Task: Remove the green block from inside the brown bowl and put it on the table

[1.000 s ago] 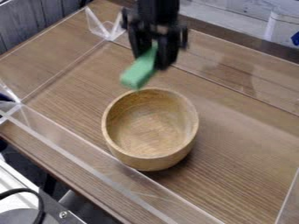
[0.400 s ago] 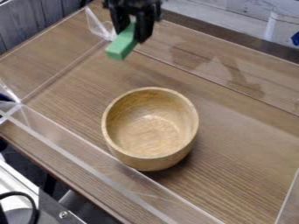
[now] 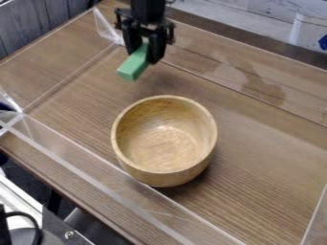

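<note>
Working left to right, you are seeing a pale, ring-ended fitting [image 3: 21,228] showing at the lower left corner, with dark parts around it. The clear walls [image 3: 92,212] are running along the table's edge, from the left side down toward the bottom. Farther right, near the top, your claw [image 3: 141,50] is hanging over the far part of the table [image 3: 250,158], looking dark and somewhat blurred. It is gripping the green block [image 3: 133,65], its jaws closing on the upper part while the lower end is sticking out below, tilting down toward the left. The block is staying outside the bowl [image 3: 165,141], beyond its far rim and a little to the left; whether it is touching the wood you cannot tell. The bowl is sitting upright near the middle, its round inside facing you, and bare wood grain is stretching away to its right.
</note>
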`<state>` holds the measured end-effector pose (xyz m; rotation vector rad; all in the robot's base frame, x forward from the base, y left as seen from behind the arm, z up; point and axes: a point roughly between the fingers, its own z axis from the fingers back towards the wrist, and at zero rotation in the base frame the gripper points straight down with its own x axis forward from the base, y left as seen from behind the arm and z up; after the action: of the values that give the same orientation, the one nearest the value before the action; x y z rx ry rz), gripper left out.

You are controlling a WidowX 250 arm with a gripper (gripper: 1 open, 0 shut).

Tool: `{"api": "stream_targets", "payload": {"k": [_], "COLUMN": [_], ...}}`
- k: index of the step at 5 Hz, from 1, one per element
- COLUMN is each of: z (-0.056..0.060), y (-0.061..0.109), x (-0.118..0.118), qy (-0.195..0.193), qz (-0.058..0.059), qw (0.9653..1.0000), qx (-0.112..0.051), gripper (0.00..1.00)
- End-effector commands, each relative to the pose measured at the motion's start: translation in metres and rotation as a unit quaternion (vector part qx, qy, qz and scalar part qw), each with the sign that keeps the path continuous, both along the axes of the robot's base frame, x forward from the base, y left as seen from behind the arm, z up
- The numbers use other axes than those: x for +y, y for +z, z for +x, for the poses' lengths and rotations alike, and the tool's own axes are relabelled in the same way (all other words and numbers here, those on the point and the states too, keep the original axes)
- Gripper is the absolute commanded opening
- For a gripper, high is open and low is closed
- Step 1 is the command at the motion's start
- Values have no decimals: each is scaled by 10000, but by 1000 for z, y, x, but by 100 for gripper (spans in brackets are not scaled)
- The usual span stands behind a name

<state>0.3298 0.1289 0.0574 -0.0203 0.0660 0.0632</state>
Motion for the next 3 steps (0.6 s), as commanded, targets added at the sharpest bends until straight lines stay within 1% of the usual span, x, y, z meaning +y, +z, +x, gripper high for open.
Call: {"api": "stream_targets", "payload": {"k": [1, 3], "z": [15, 19], "y": [9, -3], "x": [14, 23], "qy": [20, 67], "qz": [209, 238], "qw": [9993, 9993], "qx": [-317, -297], "gripper": [0, 0]}}
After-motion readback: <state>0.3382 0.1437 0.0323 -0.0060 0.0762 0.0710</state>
